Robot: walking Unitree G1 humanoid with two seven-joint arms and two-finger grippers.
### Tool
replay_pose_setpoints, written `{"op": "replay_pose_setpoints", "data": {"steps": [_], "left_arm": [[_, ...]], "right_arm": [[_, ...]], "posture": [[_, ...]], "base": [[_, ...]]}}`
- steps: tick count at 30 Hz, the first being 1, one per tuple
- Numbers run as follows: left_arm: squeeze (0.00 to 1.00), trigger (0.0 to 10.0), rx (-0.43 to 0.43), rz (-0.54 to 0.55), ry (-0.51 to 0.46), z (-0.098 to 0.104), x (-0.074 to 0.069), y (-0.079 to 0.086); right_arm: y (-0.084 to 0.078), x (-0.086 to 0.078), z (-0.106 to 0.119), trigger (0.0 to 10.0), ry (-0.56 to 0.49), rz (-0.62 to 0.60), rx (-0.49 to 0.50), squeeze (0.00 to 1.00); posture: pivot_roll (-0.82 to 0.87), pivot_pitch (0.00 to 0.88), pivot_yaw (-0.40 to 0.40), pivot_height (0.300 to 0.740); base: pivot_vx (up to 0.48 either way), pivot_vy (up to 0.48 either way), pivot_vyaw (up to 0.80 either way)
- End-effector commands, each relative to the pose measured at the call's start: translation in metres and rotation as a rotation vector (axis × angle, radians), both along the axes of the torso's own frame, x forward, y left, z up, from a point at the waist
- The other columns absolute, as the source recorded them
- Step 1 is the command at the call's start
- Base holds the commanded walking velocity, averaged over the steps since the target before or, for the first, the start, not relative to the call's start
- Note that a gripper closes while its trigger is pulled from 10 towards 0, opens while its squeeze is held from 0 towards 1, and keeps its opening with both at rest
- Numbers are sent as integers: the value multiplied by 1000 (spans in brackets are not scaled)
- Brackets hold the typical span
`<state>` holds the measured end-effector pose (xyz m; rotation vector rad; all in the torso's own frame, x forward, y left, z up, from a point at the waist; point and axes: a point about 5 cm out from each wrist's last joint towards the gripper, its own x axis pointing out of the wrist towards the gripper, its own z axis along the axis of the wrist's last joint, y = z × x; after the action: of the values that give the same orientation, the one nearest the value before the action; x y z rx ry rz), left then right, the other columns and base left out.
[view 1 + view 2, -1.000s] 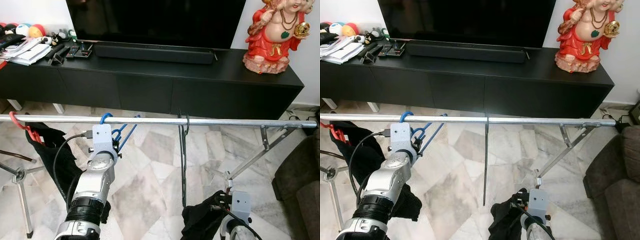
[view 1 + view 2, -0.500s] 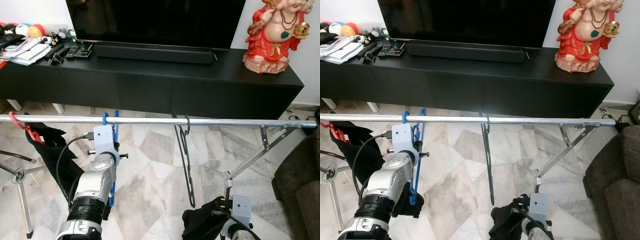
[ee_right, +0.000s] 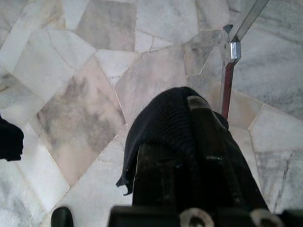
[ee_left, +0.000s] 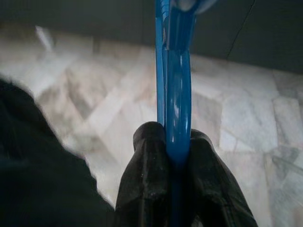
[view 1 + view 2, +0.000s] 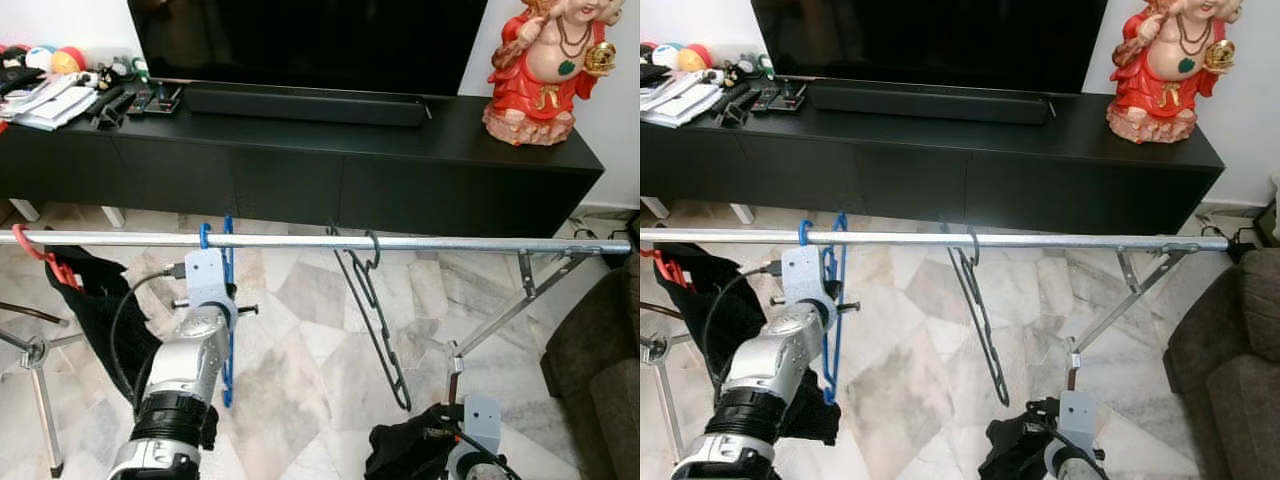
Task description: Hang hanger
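Hangers on rail — one blue hanger, one black hanger, one red hanger.

A black TV cabinet stands against the wall and carries a television with a soundbar in front of it. A red figurine stands on the cabinet's right end. Papers, remotes and small balls lie on its left end. The floor is marble tile. A brown sofa sits at the right edge.
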<state>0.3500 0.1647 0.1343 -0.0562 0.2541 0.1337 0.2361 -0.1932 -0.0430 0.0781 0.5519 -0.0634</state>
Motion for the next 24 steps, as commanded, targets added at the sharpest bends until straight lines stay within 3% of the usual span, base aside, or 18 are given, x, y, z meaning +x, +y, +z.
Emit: {"op": "replay_pose_setpoints", "data": {"steps": [1, 2, 4, 7, 8, 9, 10, 12, 15, 18, 24], "left_arm": [[0, 0, 58, -48, -52, 6, -5, -3], [0, 0, 58, -48, -52, 6, -5, -3], [0, 0, 180, -109, -111, 8, -19, 2], [0, 0, 212, -132, -129, 7, -27, 5], [0, 0, 241, -137, -130, 4, -35, 9], [0, 1255, 260, -147, -132, 2, -40, 11], [0, 1255, 274, -155, -133, 1, -42, 12], [0, 10000, 287, -145, -106, -8, -58, 18], [0, 10000, 269, -131, -82, -17, -71, 21], [0, 10000, 252, -115, -16, -43, -89, 22], [0, 10000, 195, -111, -17, -43, -91, 19]], "right_arm": [[1, -5, -5, 10000, 31, -9, 5, 0], [1, -5, -5, 10000, 31, -9, 5, 0], [3, -5, -5, 10000, 39, -20, 2, 0], [3, -5, -6, 10000, 43, -22, 0, 0], [3, -5, -5, 10000, 40, -22, 0, 0], [2, -5, -5, 10000, 37, -22, 0, 0], [1, -5, -5, 10000, 34, -22, 0, 0], [-1, -4, -4, 10000, 29, -21, 1, 0], [-2, -4, -3, 10000, 29, -20, 1, 0], [-3, -3, -3, 10000, 32, -23, -3, 0], [-6, -5, -4, 10000, 33, -63, -3, 0]], "posture": [[-4, 152, -14, 740], [-4, 152, -14, 740], [-2, 154, -10, 740], [-1, 156, -10, 740], [0, 157, -10, 740], [3, 157, -11, 740], [3, 157, -11, 740], [6, 156, -12, 740], [8, 156, -13, 740], [5, 152, -16, 740], [9, 146, -5, 740]], "base": [[0, 0, 0], [0, 0, 0], [0, 0, 0], [0, 0, 0], [0, 0, 0], [0, 0, 0], [0, 0, 0], [0, 0, 0], [0, 0, 0], [0, 0, 0], [0, 0, 0]]}}
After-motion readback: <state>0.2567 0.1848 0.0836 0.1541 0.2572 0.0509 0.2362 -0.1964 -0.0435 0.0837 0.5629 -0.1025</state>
